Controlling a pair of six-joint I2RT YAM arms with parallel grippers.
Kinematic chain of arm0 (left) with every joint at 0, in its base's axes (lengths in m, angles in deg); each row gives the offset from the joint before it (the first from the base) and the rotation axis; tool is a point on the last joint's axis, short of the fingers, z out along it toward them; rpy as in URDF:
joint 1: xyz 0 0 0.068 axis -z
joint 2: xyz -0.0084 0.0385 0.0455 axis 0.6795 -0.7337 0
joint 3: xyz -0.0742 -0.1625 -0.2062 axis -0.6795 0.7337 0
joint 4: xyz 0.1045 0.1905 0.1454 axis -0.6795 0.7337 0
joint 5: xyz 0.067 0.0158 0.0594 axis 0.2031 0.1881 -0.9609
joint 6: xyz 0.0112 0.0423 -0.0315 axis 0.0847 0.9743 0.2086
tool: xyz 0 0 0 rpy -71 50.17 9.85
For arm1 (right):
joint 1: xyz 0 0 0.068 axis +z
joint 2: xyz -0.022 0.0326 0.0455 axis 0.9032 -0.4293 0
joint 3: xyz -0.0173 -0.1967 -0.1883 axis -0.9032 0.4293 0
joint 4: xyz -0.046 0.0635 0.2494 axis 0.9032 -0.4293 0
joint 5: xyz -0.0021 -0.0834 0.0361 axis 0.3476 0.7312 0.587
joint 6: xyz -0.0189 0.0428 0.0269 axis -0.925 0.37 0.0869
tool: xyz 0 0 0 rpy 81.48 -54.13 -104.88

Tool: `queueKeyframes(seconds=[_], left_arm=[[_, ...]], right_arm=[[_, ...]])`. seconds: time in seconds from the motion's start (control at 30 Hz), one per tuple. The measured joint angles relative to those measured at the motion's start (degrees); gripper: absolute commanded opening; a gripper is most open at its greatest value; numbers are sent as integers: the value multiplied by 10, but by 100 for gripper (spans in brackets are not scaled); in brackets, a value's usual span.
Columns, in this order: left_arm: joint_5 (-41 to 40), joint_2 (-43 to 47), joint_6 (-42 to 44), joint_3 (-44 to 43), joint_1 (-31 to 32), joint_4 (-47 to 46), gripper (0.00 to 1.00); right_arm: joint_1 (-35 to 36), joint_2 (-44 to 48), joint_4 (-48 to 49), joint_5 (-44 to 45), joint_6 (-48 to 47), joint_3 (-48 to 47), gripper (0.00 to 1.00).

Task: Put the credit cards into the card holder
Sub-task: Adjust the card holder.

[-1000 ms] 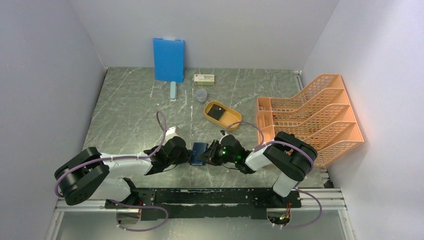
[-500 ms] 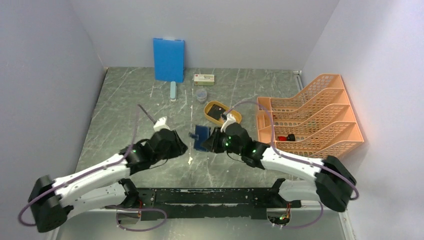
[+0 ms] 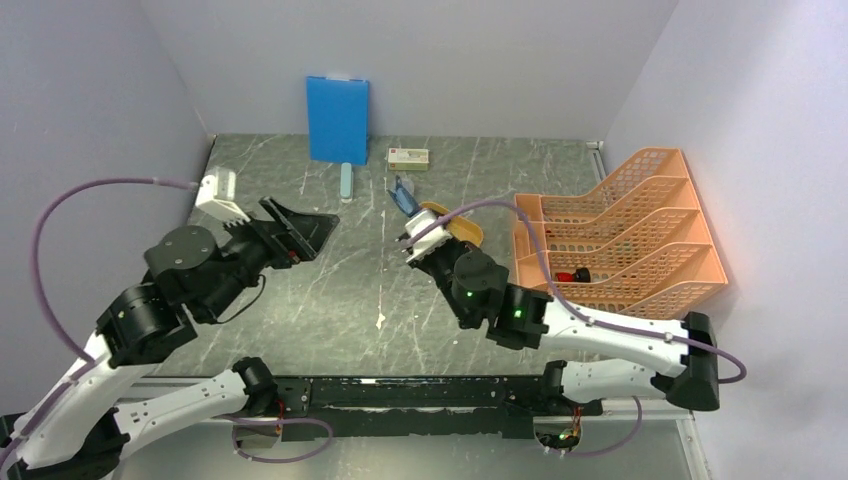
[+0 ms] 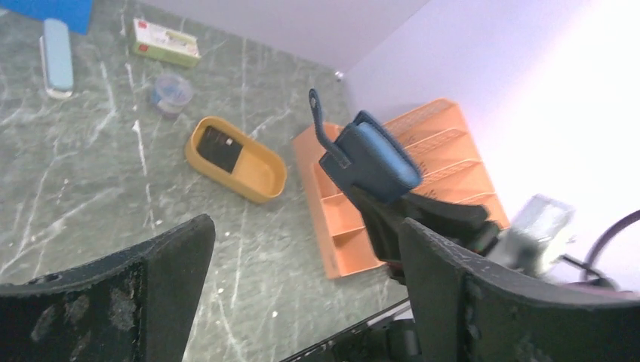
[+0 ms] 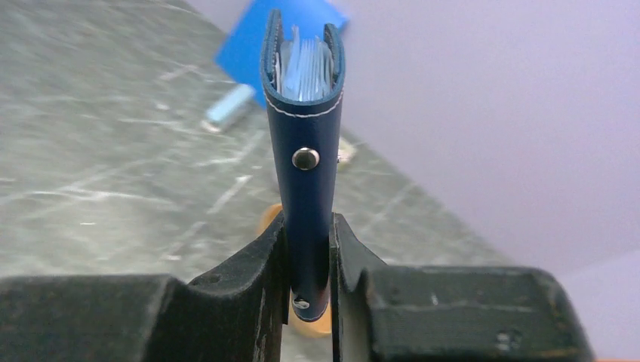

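Grey marbled tabletop (image 3: 340, 300), pale walls (image 3: 400, 60) all round. You have the card holder (image 5: 306, 113) raised clear of it at upper centre of the overhead view, its lower end pinched by the right gripper (image 5: 308, 226), open edge up, pale leaves (image 5: 304, 72) inside; cards or sleeves, you can't tell. Your left gripper (image 4: 306, 230) hangs spread wide and empty at left. Read this as the handover step: next your left gripper closes on the card holder and the right lets go. Yellow tray (image 4: 260, 170) holds one dark flat piece (image 4: 220, 146); orange rack (image 3: 640, 215) holds a small red item (image 3: 572, 274).
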Motion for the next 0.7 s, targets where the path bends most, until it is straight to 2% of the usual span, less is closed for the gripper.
queueKeyframes(seconds=[0.17, 0.37, 0.53, 0.7], left_arm=[[27, 21, 33, -11, 0, -29, 97], [83, 4, 50, -6, 0, -66, 97], [103, -31, 50, -3, 0, -87, 97], [113, -61, 44, -5, 0, -96, 97]], right_arm=[[28, -46, 199, 92, -288, 44, 0], [69, -117, 450, 129, -570, 73, 0], [103, -160, 580, 132, -708, 86, 0], [122, -182, 651, 126, -796, 95, 0]])
